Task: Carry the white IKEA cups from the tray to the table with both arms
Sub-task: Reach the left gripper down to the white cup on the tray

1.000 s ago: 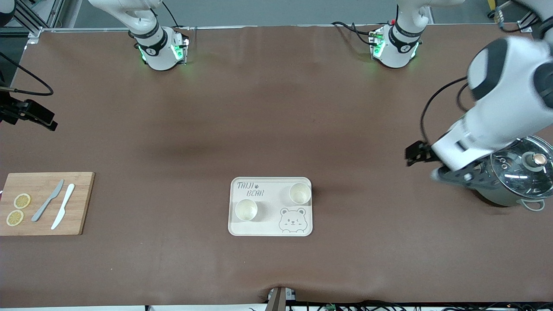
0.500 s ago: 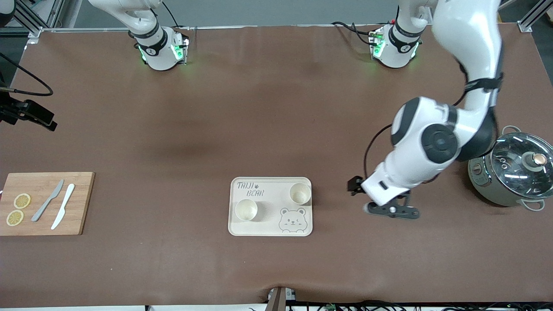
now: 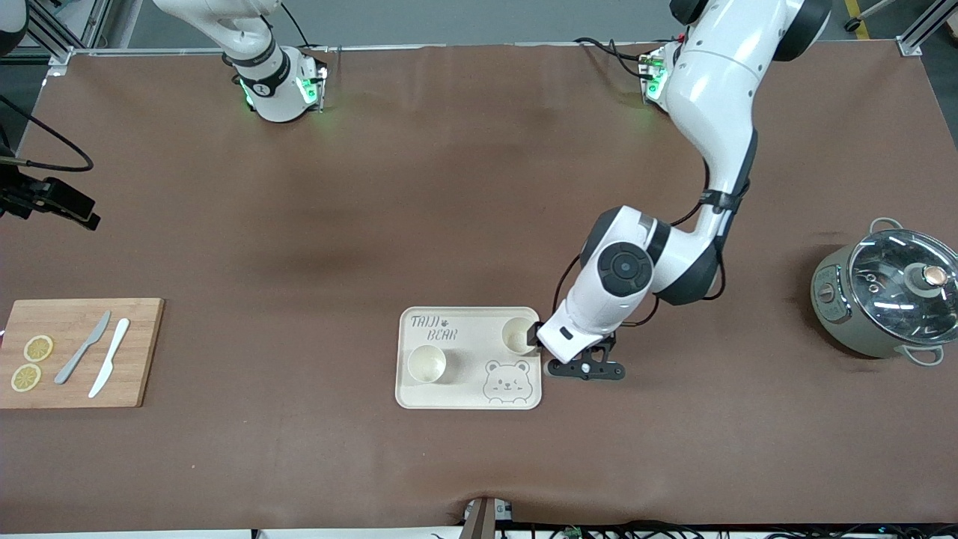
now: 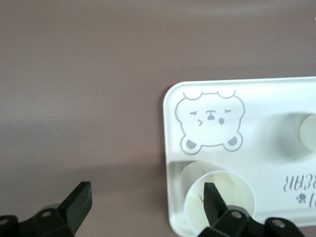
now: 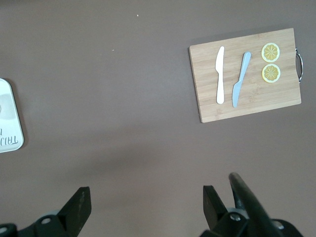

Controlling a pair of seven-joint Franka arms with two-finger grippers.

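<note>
Two white IKEA cups stand upright on a cream bear-printed tray (image 3: 468, 397). One cup (image 3: 426, 364) is toward the right arm's end, and the other cup (image 3: 516, 335) is at the tray's corner toward the left arm's end. My left gripper (image 3: 540, 343) hangs open just above that corner. In the left wrist view one finger (image 4: 213, 200) is over this cup (image 4: 237, 190), the other off the tray, over bare table. The left gripper (image 4: 145, 200) holds nothing. My right gripper (image 5: 145, 202) is open and empty, high over bare table between the tray and the cutting board.
A steel pot with a glass lid (image 3: 887, 299) stands at the left arm's end of the table. At the right arm's end, a wooden cutting board (image 3: 75, 352) carries two knives and two lemon slices. The table is brown.
The left arm has swung from above the pot across the table to the tray's corner and come down near the cup. Its jaws stayed open. The right arm has not visibly moved.
</note>
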